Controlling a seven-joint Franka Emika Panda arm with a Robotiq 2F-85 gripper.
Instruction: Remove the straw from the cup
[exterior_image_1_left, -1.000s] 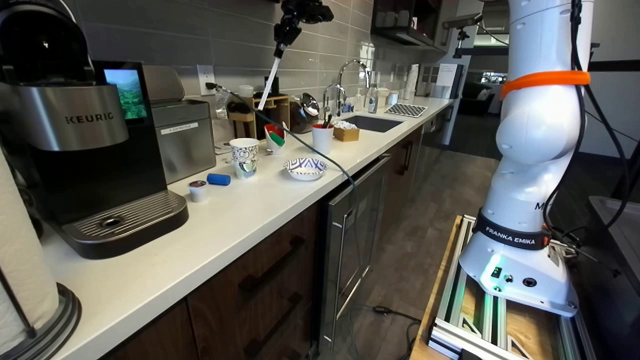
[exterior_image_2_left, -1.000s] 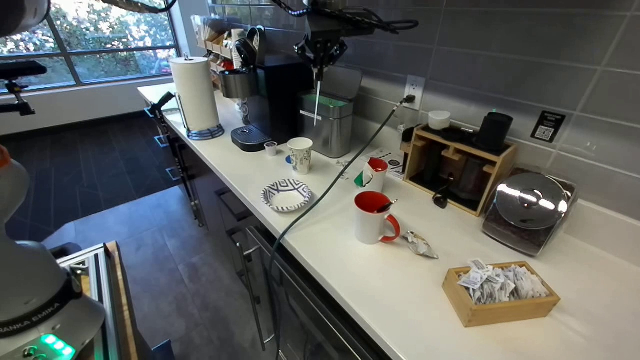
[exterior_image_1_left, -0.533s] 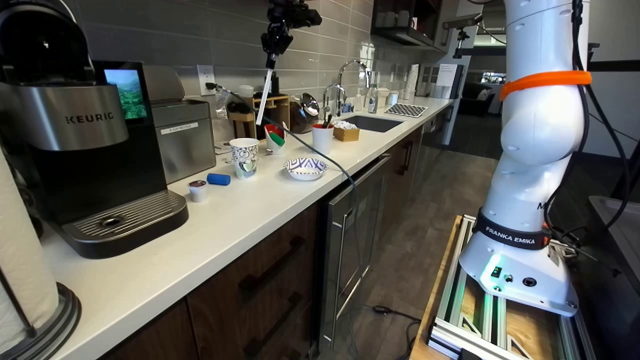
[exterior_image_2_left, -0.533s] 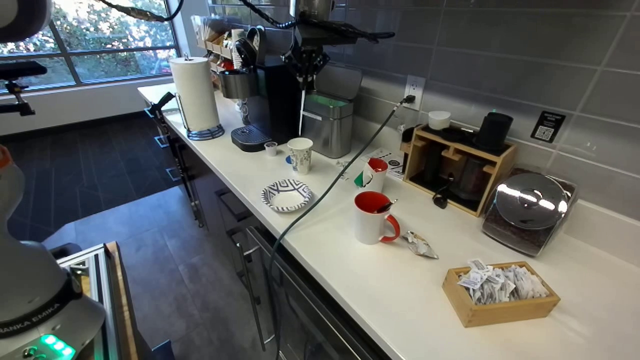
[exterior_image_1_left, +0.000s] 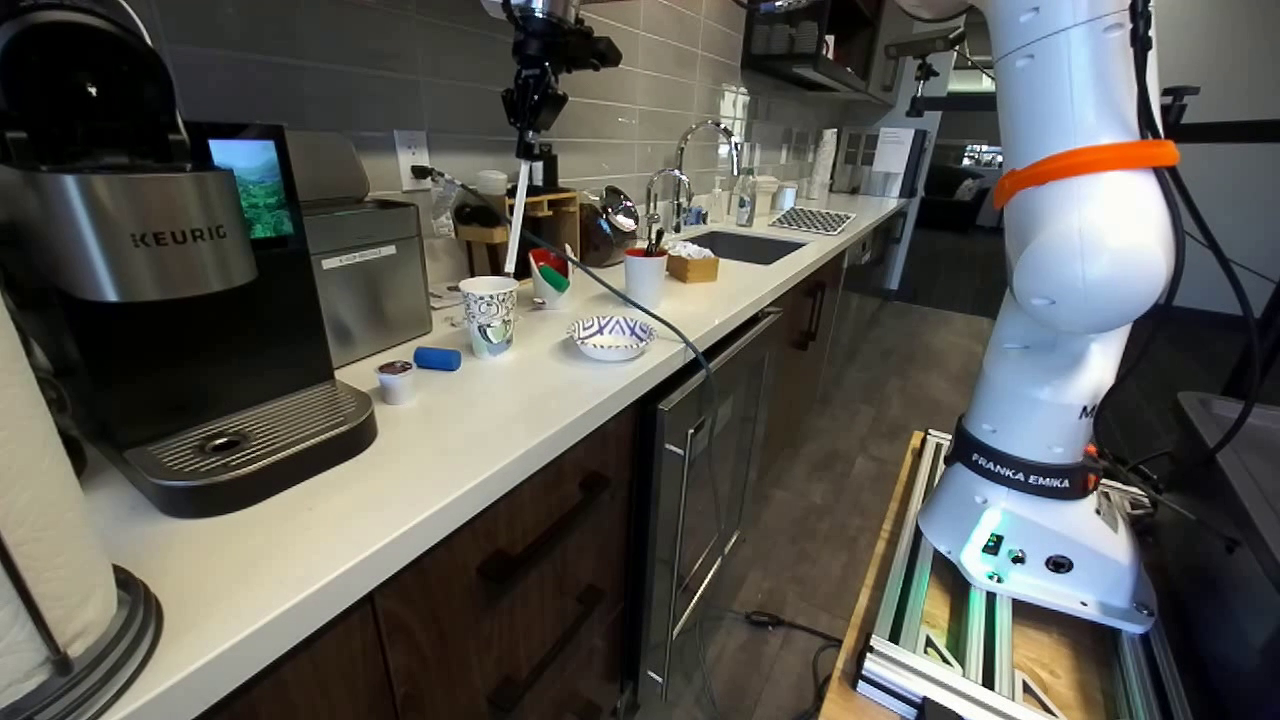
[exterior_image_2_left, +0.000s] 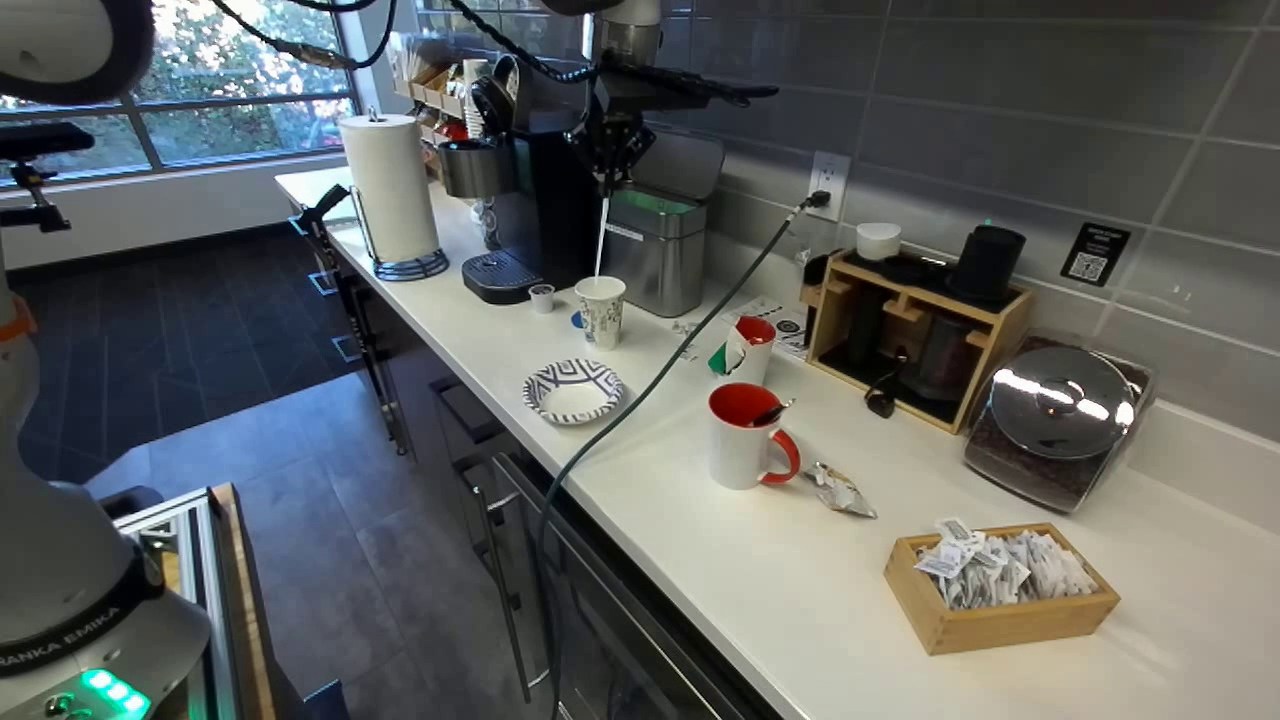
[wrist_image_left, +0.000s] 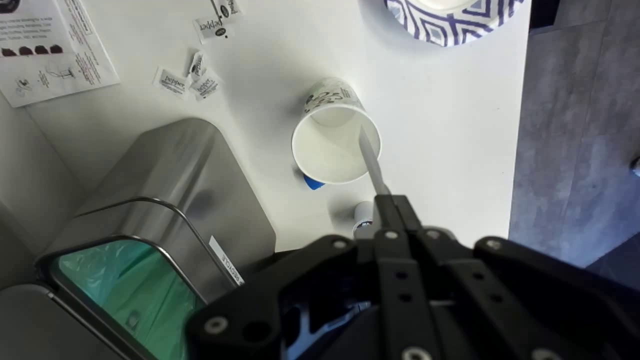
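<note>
Holding the straw (exterior_image_1_left: 518, 220), white and thin, by its upper end: the gripper (wrist_image_left: 395, 201), narrowed to the straw's thickness. Straw leans slightly off vertical; its lower end sits at the mouth of the patterned paper cup (exterior_image_2_left: 601, 318) in both exterior views. Wrist view shows the tip within the outline of the cup's opening, straw crossing the rim; cannot tell whether the tip is inside the cup or just above it. Cup stands upright on the white counter (exterior_image_1_left: 480, 415). Near it: blue-and-white bowl (exterior_image_1_left: 610, 350), blue cylinder (exterior_image_1_left: 437, 358), small white pod (exterior_image_1_left: 396, 388). Green-lined metal bin (exterior_image_2_left: 655, 265) stands beside the coffee machine (exterior_image_2_left: 565, 195). White mug with red handle (exterior_image_2_left: 733, 455) stands farther along. Dark cable (exterior_image_2_left: 695, 333) runs from the wall outlet (exterior_image_2_left: 830, 168) past the cup and over the counter's front edge.
</note>
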